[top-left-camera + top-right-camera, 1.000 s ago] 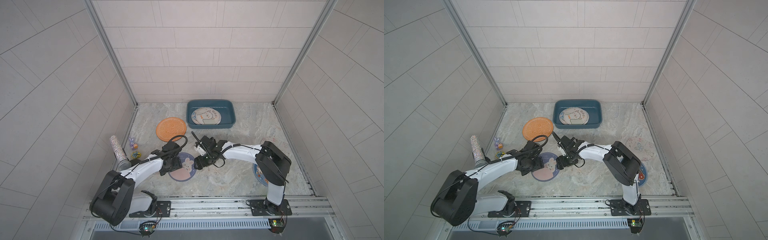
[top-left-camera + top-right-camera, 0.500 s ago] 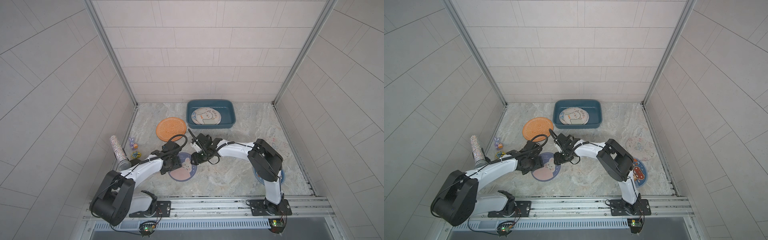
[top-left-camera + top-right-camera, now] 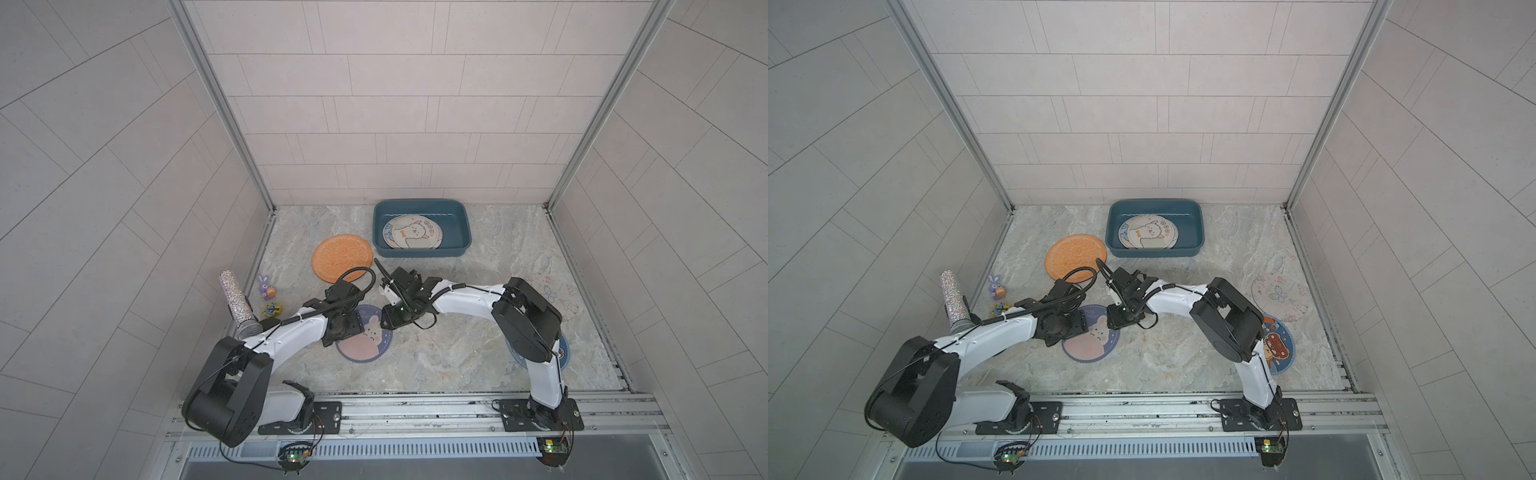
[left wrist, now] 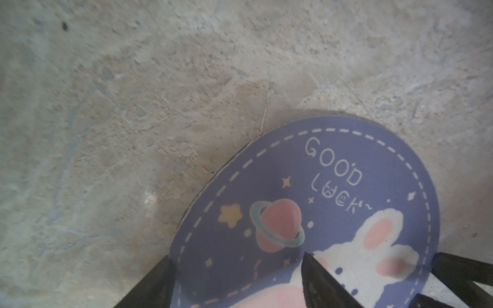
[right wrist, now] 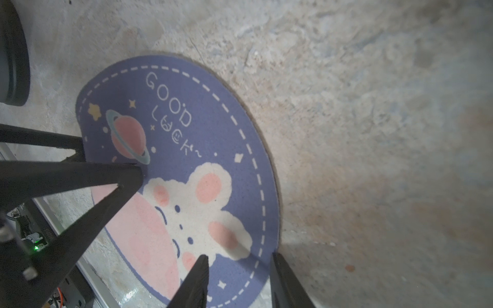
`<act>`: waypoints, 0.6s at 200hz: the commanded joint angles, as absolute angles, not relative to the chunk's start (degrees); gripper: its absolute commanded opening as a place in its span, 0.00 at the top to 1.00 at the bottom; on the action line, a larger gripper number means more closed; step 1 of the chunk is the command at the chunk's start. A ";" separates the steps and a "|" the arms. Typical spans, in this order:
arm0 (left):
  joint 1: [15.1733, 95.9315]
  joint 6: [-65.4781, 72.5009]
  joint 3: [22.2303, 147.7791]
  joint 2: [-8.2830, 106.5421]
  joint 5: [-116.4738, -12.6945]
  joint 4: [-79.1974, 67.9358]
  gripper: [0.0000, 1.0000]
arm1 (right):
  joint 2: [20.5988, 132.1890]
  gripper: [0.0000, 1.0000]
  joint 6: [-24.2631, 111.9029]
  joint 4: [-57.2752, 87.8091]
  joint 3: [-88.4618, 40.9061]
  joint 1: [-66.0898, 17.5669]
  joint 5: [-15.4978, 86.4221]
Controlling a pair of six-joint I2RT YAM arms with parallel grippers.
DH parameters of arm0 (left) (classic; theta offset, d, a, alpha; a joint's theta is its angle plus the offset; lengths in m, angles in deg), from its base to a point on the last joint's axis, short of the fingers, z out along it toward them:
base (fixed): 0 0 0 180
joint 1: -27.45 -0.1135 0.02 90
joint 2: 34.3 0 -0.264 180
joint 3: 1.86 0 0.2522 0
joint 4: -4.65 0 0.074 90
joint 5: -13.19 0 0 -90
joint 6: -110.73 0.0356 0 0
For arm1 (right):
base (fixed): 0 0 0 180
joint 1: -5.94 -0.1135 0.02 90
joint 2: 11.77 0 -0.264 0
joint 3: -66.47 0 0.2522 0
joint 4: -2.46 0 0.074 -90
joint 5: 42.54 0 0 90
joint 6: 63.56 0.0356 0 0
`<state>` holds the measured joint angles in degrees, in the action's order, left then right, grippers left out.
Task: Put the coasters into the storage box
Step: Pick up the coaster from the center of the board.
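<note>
A navy coaster with a pink bunny print (image 3: 365,338) (image 3: 1091,338) lies on the marble floor between both arms. My left gripper (image 4: 237,256) is open astride its left rim, one finger on the print (image 5: 128,173). My right gripper (image 5: 239,256) is open astride its right rim, one finger on top and one just outside the edge. The teal storage box (image 3: 422,206) stands at the back with a cream animal coaster (image 3: 415,232) on another inside. An orange coaster (image 3: 343,257), a pale pink coaster (image 3: 1281,297) and a navy coaster (image 3: 1277,349) lie on the floor.
A glittery microphone (image 3: 237,301), a small purple bunny figurine (image 3: 265,286) and a small yellow toy (image 3: 272,309) sit by the left wall. Tiled walls close in the floor on three sides. The right arm's elbow (image 3: 528,320) hangs over the navy coaster.
My right gripper has shifted left onto the bunny coaster's rim and its jaws have narrowed. The left gripper has barely moved.
</note>
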<state>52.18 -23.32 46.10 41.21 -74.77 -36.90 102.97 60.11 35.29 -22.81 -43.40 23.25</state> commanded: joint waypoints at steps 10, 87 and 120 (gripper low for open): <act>51.88 -23.53 44.16 43.53 -72.20 -37.06 0.25 | 105.39 0.60 60.98 36.43 -22.70 -44.33 22.56; 51.88 -23.83 44.07 41.63 -73.36 -38.33 0.59 | 103.50 0.60 61.93 34.15 -20.55 -43.34 21.60; 51.80 -24.10 45.12 40.32 -72.87 -39.24 0.80 | 99.83 0.57 62.90 31.75 -17.78 -41.29 19.93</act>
